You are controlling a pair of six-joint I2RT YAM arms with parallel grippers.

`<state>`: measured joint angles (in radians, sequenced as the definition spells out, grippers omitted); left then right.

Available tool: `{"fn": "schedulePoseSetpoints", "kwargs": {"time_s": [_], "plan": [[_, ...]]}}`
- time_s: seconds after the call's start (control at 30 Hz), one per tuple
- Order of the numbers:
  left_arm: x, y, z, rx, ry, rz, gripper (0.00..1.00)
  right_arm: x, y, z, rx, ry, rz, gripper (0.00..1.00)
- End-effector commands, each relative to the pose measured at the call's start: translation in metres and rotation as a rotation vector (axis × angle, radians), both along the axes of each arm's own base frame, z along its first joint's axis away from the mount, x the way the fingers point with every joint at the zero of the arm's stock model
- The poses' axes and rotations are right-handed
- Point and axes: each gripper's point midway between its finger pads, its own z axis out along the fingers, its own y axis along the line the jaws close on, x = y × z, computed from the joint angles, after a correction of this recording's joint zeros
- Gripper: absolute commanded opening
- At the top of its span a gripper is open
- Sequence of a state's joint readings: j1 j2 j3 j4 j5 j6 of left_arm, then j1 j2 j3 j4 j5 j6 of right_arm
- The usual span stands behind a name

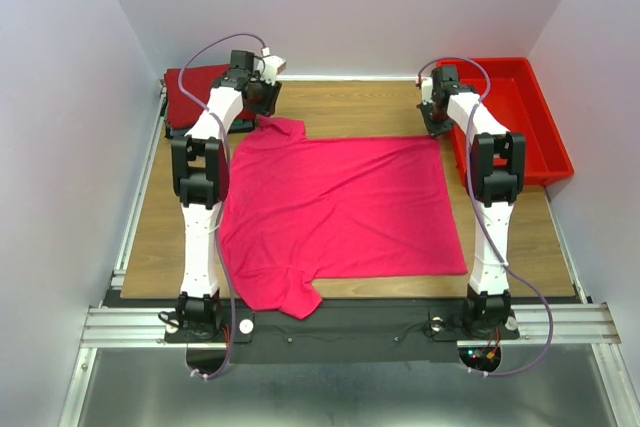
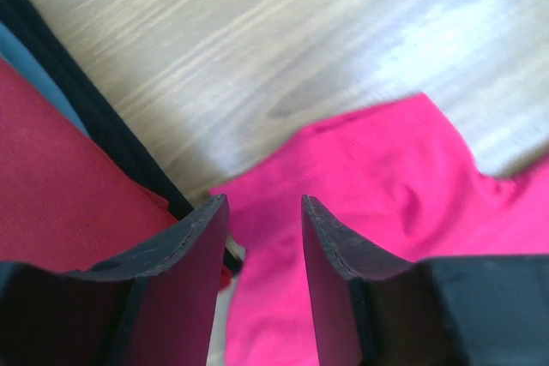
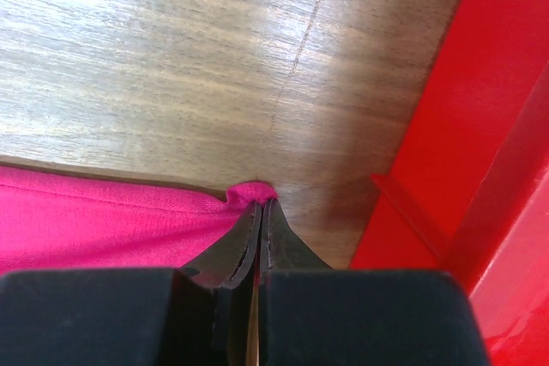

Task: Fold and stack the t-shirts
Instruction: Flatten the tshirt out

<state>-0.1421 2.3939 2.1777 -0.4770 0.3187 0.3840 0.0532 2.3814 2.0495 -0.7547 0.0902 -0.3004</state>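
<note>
Right gripper fingers were pressed together, clamped on the far-right corner of the pink t-shirt, with a small nub of cloth bunched at the tips. That corner sat on the tabletop, just beside the wall of the red bin but not touching it. The shirt lay spread mostly flat across the middle of the tabletop, hem side to the right. Far-left sleeve was rumpled up near the far edge, and near-left sleeve was folded over at the near edge. Left gripper was over the far-left sleeve with its fingers apart and pink cloth visible in the gap; couldn't tell if the tips touched the fabric. Just left of it was a folded dark red t-shirt in the far-left corner, with a dark fabric layer showing under its edge. The bin sat at the far right, partly off the wood.
</note>
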Motion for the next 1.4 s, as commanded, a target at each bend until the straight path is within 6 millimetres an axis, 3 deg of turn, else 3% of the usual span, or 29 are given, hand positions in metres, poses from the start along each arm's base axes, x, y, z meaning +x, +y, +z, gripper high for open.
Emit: {"fn": "schedulePoseSetpoints", "kwargs": {"time_s": [0.0,0.33,0.7,1.2,1.33,1.37], "plan": [[0.023,0.009,0.017,0.002,-0.076,0.09,0.45,-0.011,-0.012,0.004,-0.031,0.032,-0.004,0.01],[0.015,0.012,-0.02,0.124,-0.002,0.121,0.45,-0.009,-0.008,0.006,-0.009,0.023,0.0,0.01],[0.015,0.025,-0.038,0.192,0.036,0.176,0.54,-0.007,-0.003,0.006,0.012,0.02,0.002,0.01],[-0.001,0.004,-0.065,0.087,0.158,0.135,0.58,-0.004,-0.001,0.013,0.026,0.009,0.006,0.01],[-0.003,0.0,-0.069,0.068,0.17,0.129,0.49,-0.005,0.0,0.013,0.03,0.01,0.009,0.01],[-0.003,0.0,-0.071,0.066,0.173,0.128,0.41,-0.005,0.0,0.013,0.03,0.011,0.011,0.0]]}}
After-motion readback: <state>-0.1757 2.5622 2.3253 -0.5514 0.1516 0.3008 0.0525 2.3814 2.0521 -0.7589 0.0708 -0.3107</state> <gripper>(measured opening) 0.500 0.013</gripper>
